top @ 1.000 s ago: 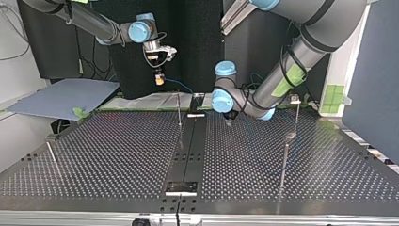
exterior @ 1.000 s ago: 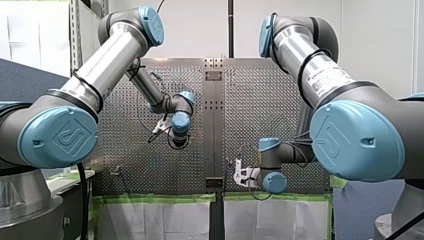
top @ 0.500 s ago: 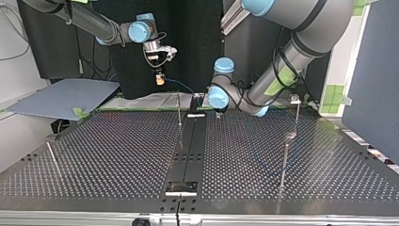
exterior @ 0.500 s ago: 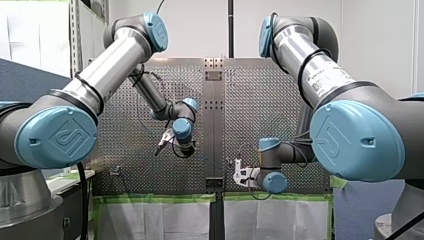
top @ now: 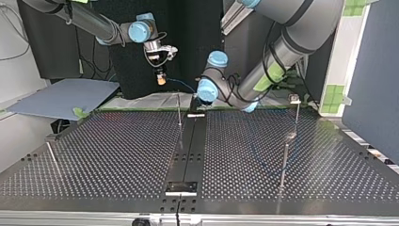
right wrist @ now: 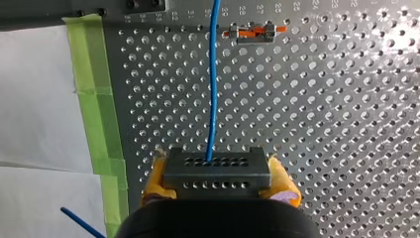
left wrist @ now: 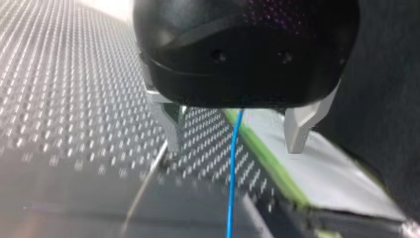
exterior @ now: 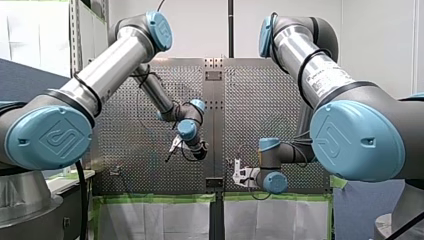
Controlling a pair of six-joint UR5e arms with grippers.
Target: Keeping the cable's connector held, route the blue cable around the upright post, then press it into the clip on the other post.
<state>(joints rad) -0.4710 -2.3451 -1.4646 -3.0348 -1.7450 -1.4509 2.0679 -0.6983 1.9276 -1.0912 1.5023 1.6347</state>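
Observation:
In the right wrist view my right gripper (right wrist: pixel 218 191) is shut, its yellow pads (right wrist: pixel 285 181) clamped on the grey connector block (right wrist: pixel 217 168). The blue cable (right wrist: pixel 213 89) leaves the block and runs ahead over the perforated plate. In the top view this gripper (top: pixel 161 80) hangs above the table's far edge, and the cable (top: pixel 181 85) slopes toward my left arm. My left gripper (left wrist: pixel 235 148) is open, and the cable (left wrist: pixel 233 173) passes between its metal fingers (left wrist: pixel 168 124) without touching them. A thin upright post (top: pixel 179 110) stands close by. A clip-topped post (top: pixel 296 100) stands at the top view's right.
An orange-and-metal clip (right wrist: pixel 252 33) sits on a post ahead of my right gripper. Two more thin rods (top: pixel 284 157) (top: pixel 51 157) rise from the table. Green tape (right wrist: pixel 96 99) and white sheeting edge the plate. A black rail (top: pixel 188 150) runs down the table's middle.
My left arm has swung toward the top view's left and come over the cable near the middle rail. My right arm has stayed still, holding the connector.

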